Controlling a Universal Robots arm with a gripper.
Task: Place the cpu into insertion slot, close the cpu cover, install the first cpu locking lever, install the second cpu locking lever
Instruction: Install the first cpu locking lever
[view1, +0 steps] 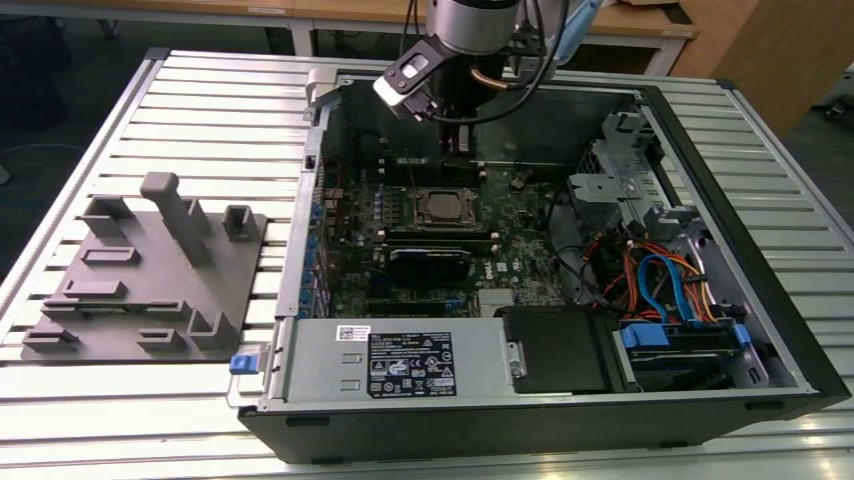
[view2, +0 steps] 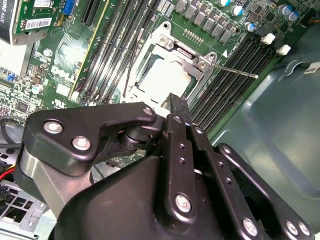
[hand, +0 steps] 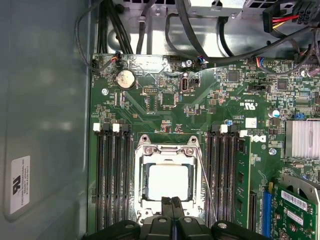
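Observation:
The cpu (hand: 168, 181) lies flat in the insertion slot (hand: 141, 186) on the green board, its pale metal top showing. The cpu cover (hand: 166, 150) lies down around it as a silvery frame. One thin wire lever (view2: 235, 71) sticks out sideways over the long memory slots, and another thin lever (view2: 131, 60) runs along the socket's other side. My gripper (hand: 172, 209) hovers just beside the socket's edge, fingers pressed together with nothing between them. In the exterior view the gripper (view1: 458, 145) hangs over the far part of the board, beyond the socket (view1: 441, 207).
Long black memory slots (hand: 110, 180) flank the socket. A green card (hand: 295, 200) and a finned heat sink (hand: 302, 137) stand nearby, with black cables (hand: 200, 30) beyond the board. A grey fixture plate (view1: 147, 270) sits at the exterior view's left. The case wall (hand: 45, 125) is close.

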